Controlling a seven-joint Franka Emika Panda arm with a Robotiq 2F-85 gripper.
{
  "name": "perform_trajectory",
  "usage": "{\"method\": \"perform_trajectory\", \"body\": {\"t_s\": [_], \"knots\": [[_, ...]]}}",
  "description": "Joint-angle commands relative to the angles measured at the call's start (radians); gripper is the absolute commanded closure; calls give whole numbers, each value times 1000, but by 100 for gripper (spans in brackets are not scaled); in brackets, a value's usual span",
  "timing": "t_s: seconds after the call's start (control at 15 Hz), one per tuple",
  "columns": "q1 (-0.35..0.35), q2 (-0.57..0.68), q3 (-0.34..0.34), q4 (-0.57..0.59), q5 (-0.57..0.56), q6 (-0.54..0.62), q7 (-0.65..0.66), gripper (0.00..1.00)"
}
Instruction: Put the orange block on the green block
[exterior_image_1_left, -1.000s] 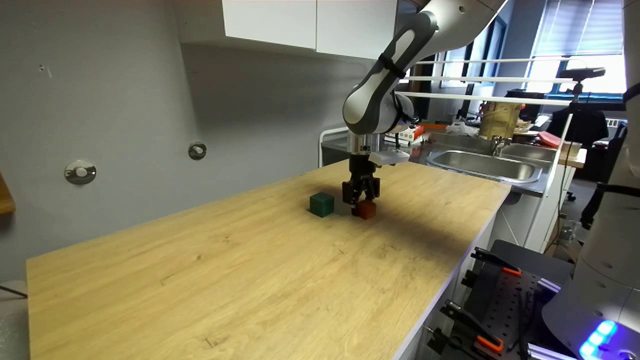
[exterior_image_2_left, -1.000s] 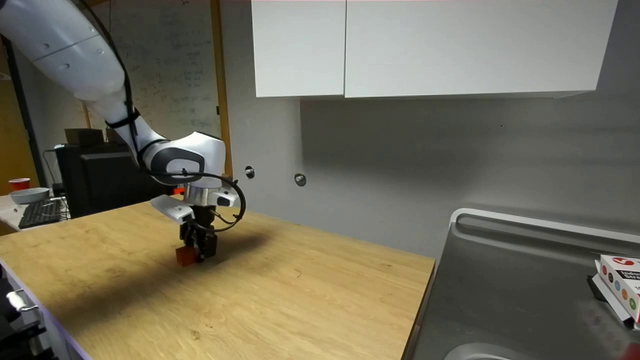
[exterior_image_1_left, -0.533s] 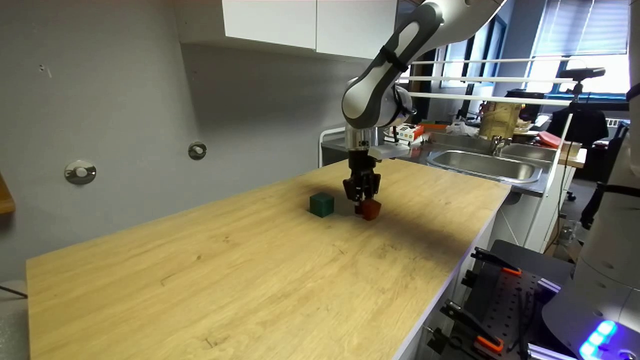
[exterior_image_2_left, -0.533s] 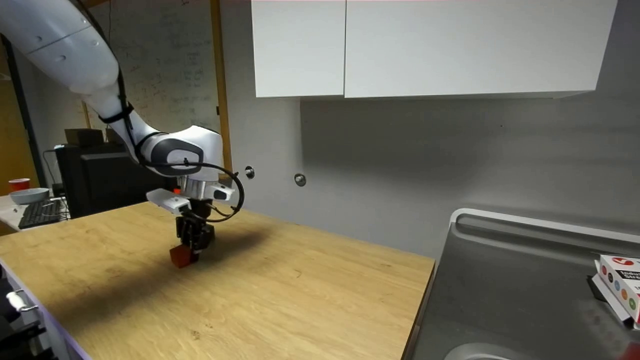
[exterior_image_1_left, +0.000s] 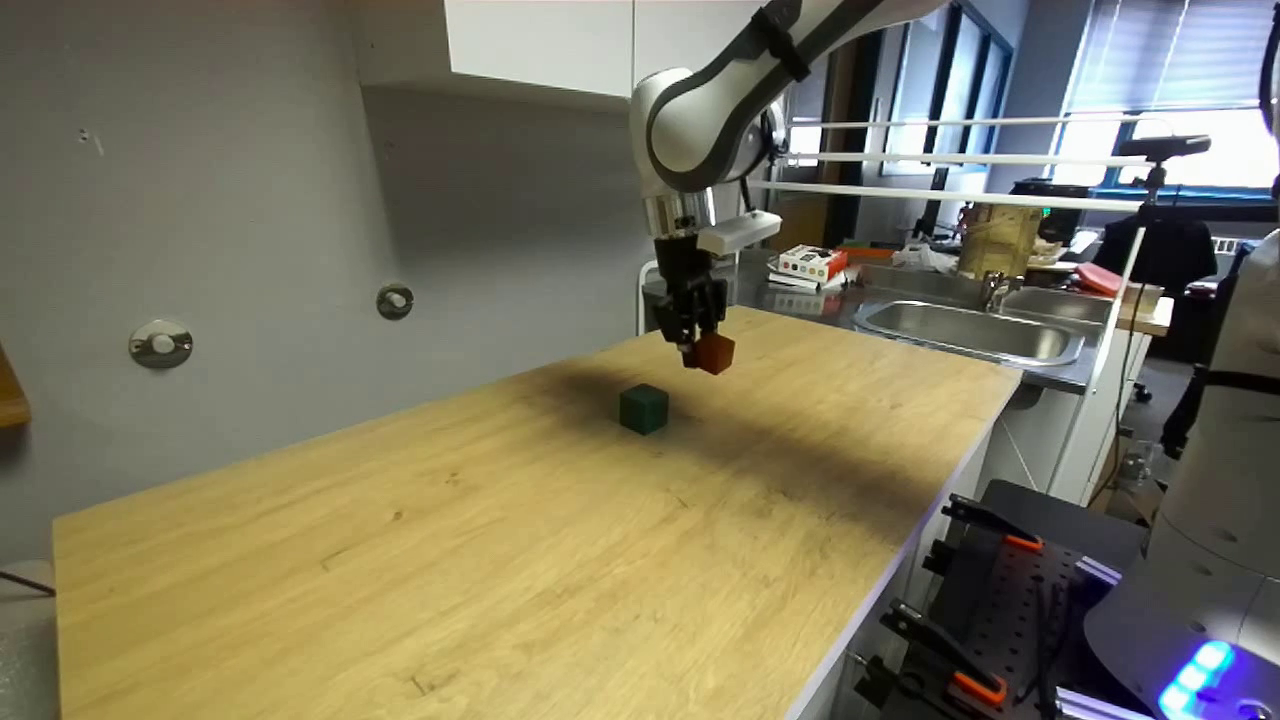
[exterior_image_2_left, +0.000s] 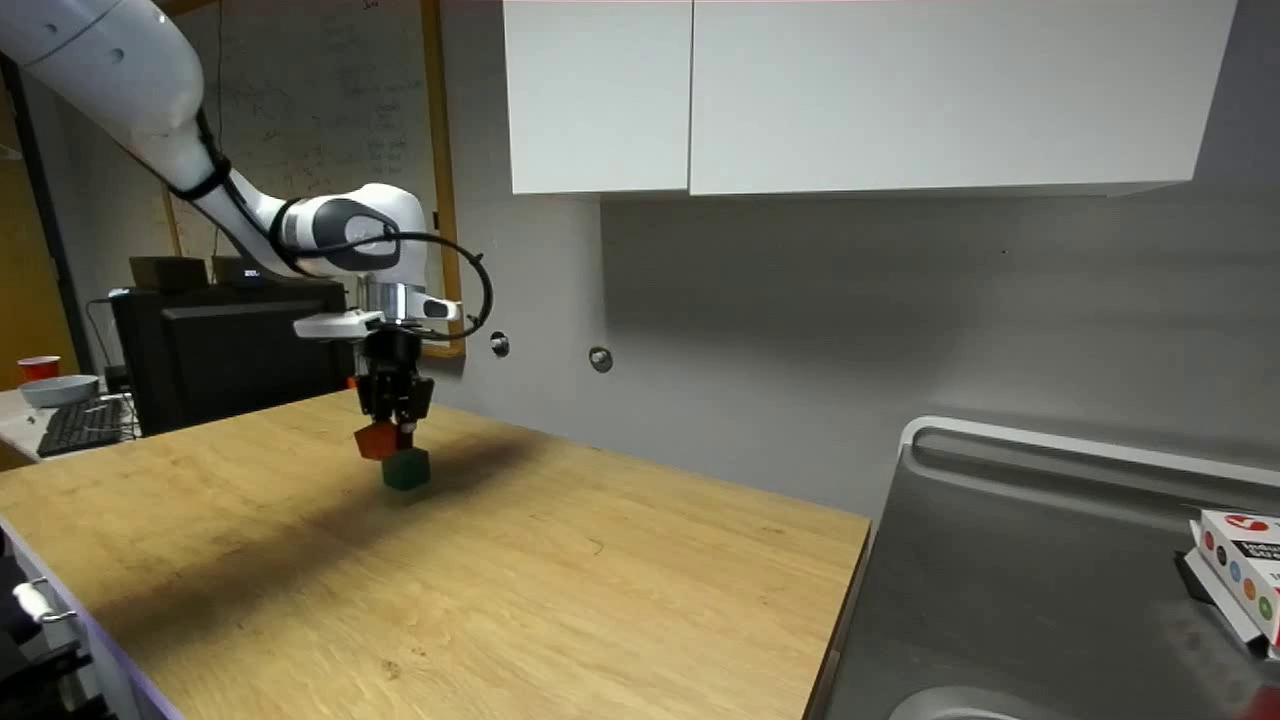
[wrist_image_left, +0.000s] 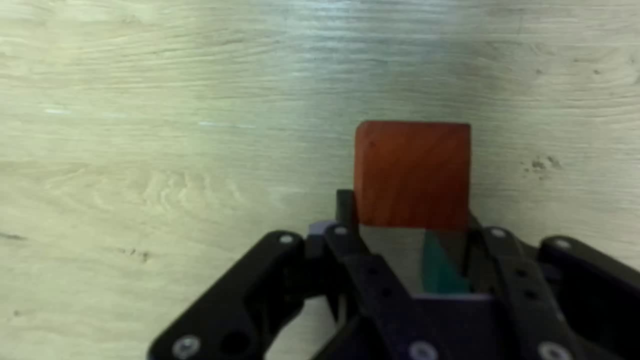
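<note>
The orange block (exterior_image_1_left: 715, 354) is a small reddish-orange cube held in the air, slightly tilted. It also shows in an exterior view (exterior_image_2_left: 376, 440) and in the wrist view (wrist_image_left: 412, 172). My gripper (exterior_image_1_left: 699, 352) is shut on it, a finger on each side, as the wrist view shows (wrist_image_left: 407, 215). The dark green block (exterior_image_1_left: 644, 409) sits on the wooden table. In an exterior view the green block (exterior_image_2_left: 406, 469) stands just below the gripper, partly overlapped by it. In the wrist view only a part of the green block (wrist_image_left: 442, 270) shows between the fingers.
The wooden table (exterior_image_1_left: 450, 560) runs along a grey wall. White cupboards (exterior_image_2_left: 860, 100) hang above. A sink (exterior_image_1_left: 970, 330) and a small box (exterior_image_1_left: 812, 263) lie beyond the table's far end. Clamps (exterior_image_1_left: 950, 650) sit by the robot base.
My gripper has lifted the orange block off the table and carried it up, and in an exterior view a little left. The green block stays put and now shows in both exterior views.
</note>
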Motion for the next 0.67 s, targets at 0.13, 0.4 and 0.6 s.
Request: {"method": "perform_trajectory", "body": {"t_s": [0.13, 0.4, 0.6], "knots": [[18, 55, 22, 196, -33, -65, -9, 81], [23, 137, 38, 286, -12, -45, -36, 81], [28, 207, 50, 340, 0, -50, -50, 81]]}}
